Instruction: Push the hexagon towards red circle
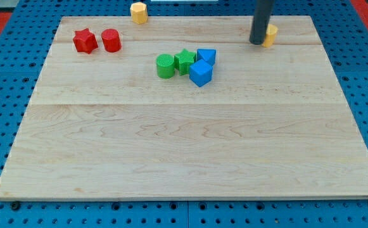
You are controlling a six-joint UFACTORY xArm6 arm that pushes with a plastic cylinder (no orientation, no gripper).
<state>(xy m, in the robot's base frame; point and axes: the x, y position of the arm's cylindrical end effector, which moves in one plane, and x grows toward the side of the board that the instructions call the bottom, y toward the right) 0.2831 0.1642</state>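
Note:
A yellow hexagon (139, 12) sits at the board's top edge, left of centre. The red circle (111, 40) lies at the upper left, with a red star (85, 41) just to its left. My tip (258, 42) stands at the upper right, far to the right of the hexagon. It touches the left side of a second yellow block (271, 35), whose shape is partly hidden by the rod.
A green circle (165, 66), a green star (185, 61), a blue triangle and a blue cube (201, 73) (206, 57) are clustered at upper centre. The wooden board (190, 145) lies on a blue pegboard.

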